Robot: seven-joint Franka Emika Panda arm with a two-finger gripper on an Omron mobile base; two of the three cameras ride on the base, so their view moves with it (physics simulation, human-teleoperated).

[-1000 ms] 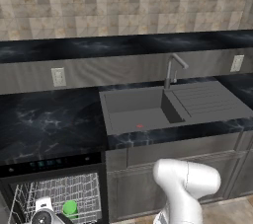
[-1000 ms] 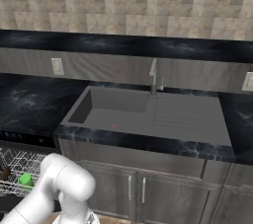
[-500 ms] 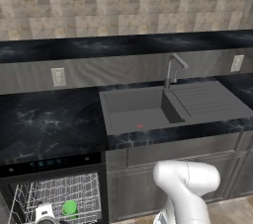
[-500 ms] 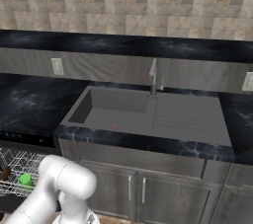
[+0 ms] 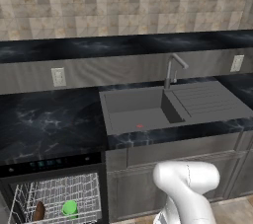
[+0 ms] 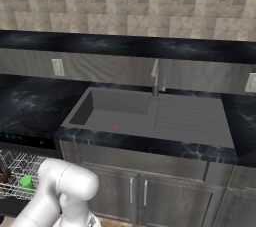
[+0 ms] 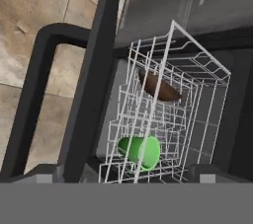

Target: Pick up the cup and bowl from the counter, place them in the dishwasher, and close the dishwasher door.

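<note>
The dishwasher point(image 5: 49, 165) stands open under the black counter point(image 5: 49, 124). In its white wire rack point(image 7: 163, 119) the green cup point(image 7: 140, 151) stands upright and the brown bowl point(image 7: 158, 87) leans on edge deeper in. The base views also show the cup point(image 5: 69, 208) point(image 6: 26, 183) and the bowl point(image 5: 39, 211) point(image 6: 5, 176) in the rack. My gripper point(image 7: 126, 176) is open with nothing between its fingers. It hovers close to the dishwasher door point(image 7: 94, 70), whose edge and bar handle point(image 7: 34, 85) run up the left of the hand view.
A grey sink basin point(image 5: 143, 114) with a faucet point(image 5: 173, 70) and drainboard sits in the counter to the right of the dishwasher. Grey cabinet doors point(image 6: 150, 196) run below it. My white arm point(image 5: 188, 188) stands in front of them. Tan floor tiles point(image 7: 29, 11) lie beyond the door.
The white hand seen beside the cup in the earlier left base views has moved out of that view, uncovering the bowl. Cup, bowl and rack have stayed put.
</note>
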